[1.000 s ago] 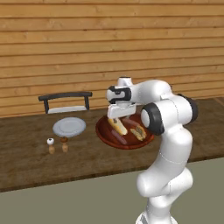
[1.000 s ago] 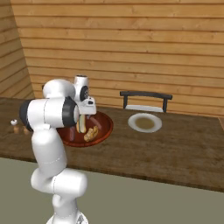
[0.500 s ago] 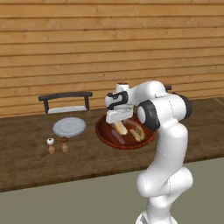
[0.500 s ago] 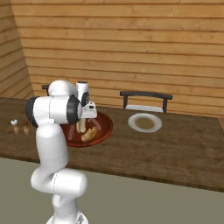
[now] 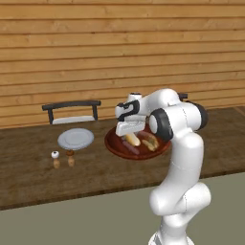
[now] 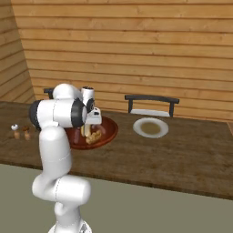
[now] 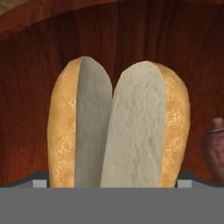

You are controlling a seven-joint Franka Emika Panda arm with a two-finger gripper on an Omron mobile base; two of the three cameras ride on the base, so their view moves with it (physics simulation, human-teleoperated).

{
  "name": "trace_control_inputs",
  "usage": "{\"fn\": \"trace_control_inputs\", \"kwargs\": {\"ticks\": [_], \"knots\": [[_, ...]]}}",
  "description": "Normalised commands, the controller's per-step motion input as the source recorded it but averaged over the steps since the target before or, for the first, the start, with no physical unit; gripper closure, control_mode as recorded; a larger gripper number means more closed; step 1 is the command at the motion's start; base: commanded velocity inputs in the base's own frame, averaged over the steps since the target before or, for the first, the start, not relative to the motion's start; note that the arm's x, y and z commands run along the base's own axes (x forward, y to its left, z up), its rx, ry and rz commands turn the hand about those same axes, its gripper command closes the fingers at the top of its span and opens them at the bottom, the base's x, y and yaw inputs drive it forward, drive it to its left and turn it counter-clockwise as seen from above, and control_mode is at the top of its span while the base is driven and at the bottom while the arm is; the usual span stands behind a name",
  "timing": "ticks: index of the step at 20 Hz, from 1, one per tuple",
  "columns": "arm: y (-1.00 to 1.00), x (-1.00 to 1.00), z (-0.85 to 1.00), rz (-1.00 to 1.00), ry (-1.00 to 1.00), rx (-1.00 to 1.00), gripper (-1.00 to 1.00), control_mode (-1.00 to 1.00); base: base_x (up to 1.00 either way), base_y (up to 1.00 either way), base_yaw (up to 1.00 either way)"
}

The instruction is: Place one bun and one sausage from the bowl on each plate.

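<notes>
The hand (image 5: 128, 130) hangs low over the bowl (image 5: 115, 146), which sits on the counter (image 5: 28, 172) just in front of the arm. Its fingers are spread wide, one to each side of a split bun (image 7: 118, 127); in the hand view only the finger tips' corners peek out at the bottom, cut off by the lower edge, so whether they touch the crust cannot be told. The bun fills most of that view, its two pale cut faces turned toward the camera and its lower end cut off. At the right edge a dark red sausage (image 7: 214, 146) end shows, the rest out of frame.

From the left base view the bowl holds two buns and two sausages (image 5: 130, 149); the arm hides the bowl's far right side. From the right, the arm covers the bowl's left half. One grey plate (image 5: 75, 139) lies left of the bowl, a white one with a brown centre right of it. Two small shakers (image 5: 63, 158) stand near the left plate, too small to make out. A chair with a dark back and a white seat stands behind it.
</notes>
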Motion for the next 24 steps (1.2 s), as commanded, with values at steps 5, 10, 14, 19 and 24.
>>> {"fn": "trace_control_inputs", "kwargs": {"ticks": [5,10,14,19,24], "knots": [[0.0,0.0,-0.03,0.0,0.01,0.0,1.0,-1.0,0.0,0.0,0.0],[0.0,0.0,0.0,0.0,0.0,0.0,1.0,-1.0,0.0,0.0,0.0],[0.0,-0.2,0.47,0.0,-0.01,0.0,1.0,-1.0,0.0,0.0,0.0],[0.06,-0.3,0.9,0.0,-0.08,0.0,1.0,-1.0,0.0,0.0,0.0],[0.55,-0.79,0.67,0.0,-0.24,0.0,1.0,-1.0,0.0,0.0,0.0]]}}
